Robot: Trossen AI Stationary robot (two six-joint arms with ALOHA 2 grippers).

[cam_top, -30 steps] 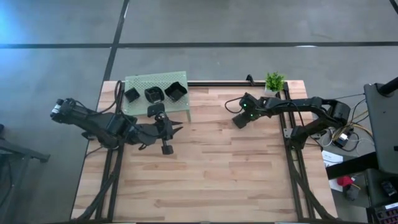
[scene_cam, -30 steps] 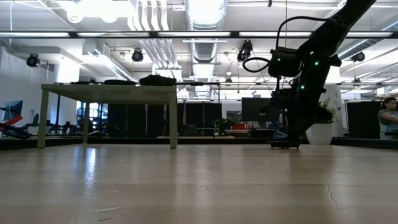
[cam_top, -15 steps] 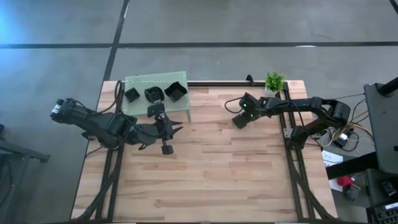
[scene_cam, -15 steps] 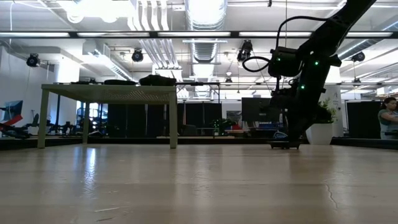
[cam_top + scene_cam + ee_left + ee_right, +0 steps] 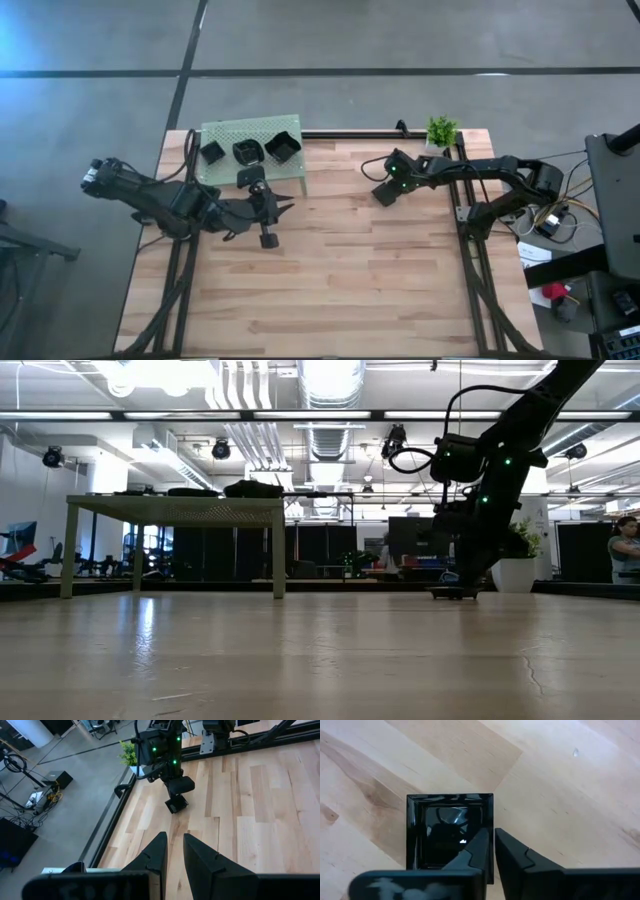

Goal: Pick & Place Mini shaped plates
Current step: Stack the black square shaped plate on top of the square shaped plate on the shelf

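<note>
- Table (image 5: 330,290): pale wood planks on a dark frame, with one arm reaching in from each side.
- Green platform (image 5: 225,132): perforated, on legs, at the table's eleven o'clock corner.
- Row of three black dishes (image 5: 245,152): lying side by side on top of the platform, apart from one another. The outer two look squarish, the middle one more rounded.
- Square dish (image 5: 435,830): black and glossy, flat on the bare wood toward one o'clock from the table's middle, well apart from the platform. From table height it (image 5: 452,593) sits on the boards.
- Right gripper (image 5: 493,831): down on the square dish and pointing toward nine o'clock. Its fingers are drawn almost together astride one wall of the dish, one finger inside and one outside, and are opening.
- Left gripper (image 5: 172,836): held above the table toward ten o'clock from the middle, just off the platform's six o'clock edge, pointing toward three o'clock. The fingers are parted by a narrow gap and hold nothing.
- Potted plant (image 5: 441,130): small and green, at the table's far edge toward one o'clock, beyond the right gripper.
- Person (image 5: 627,550): partly seen in the room behind the table.
</note>
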